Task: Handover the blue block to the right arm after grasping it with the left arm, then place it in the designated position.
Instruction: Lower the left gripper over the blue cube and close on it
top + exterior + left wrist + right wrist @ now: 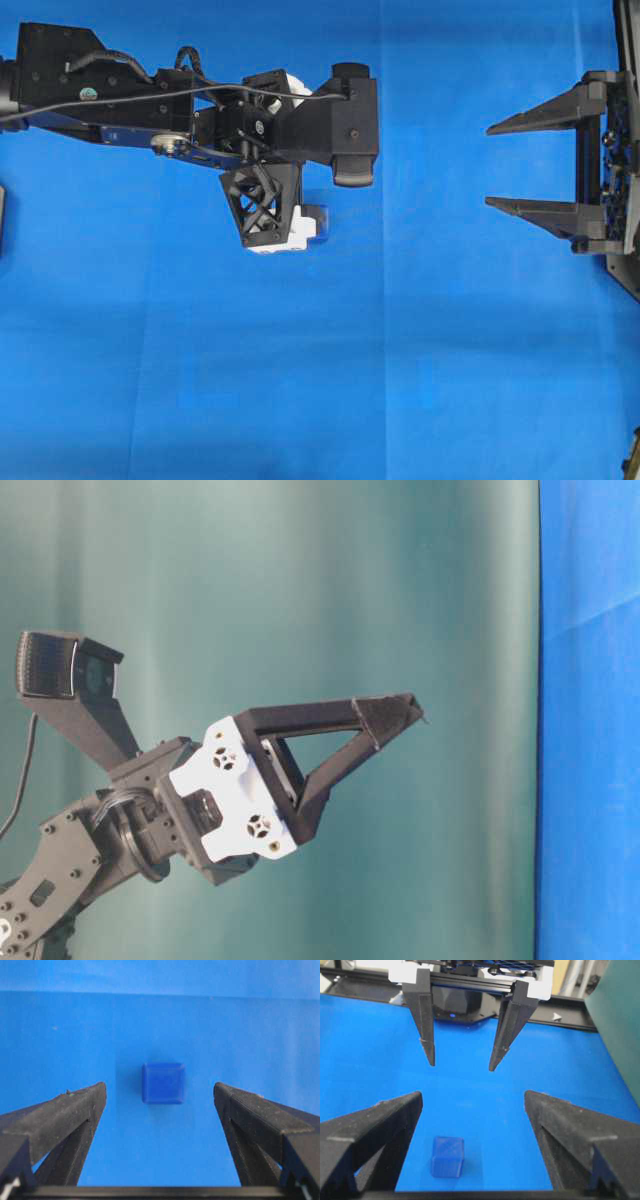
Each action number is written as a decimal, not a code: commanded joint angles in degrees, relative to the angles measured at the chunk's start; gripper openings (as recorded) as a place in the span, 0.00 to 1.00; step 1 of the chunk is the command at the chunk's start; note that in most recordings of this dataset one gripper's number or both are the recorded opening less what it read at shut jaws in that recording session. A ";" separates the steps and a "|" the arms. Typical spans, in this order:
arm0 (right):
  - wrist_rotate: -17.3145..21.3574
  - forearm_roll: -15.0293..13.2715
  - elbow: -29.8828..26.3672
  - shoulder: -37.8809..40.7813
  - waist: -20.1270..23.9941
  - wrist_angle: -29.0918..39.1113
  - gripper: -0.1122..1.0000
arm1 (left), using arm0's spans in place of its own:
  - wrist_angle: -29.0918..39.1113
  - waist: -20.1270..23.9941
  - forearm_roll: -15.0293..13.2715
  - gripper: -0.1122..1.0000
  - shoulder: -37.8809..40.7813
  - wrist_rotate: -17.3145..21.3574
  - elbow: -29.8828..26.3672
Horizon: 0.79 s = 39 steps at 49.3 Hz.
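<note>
The block (163,1083) lies mid-frame on the blue surface (250,1025) between the left tool's (160,1095) spread fingers – untouched; the right tool (505,166) (frame's right edge) gapes wide, seemingly empty.

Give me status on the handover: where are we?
Nothing is done yet. The blue block lies on the blue cloth, ungrasped. In hand: the left gripper hangs open above it, block centred between the fingers. The right gripper waits open and empty. Left: grasp, handover, placement.
</note>
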 commanded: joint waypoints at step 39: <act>0.09 0.09 -1.23 2.37 0.00 -0.79 0.95 | -19.25 -0.18 0.09 0.93 7.38 -0.26 10.28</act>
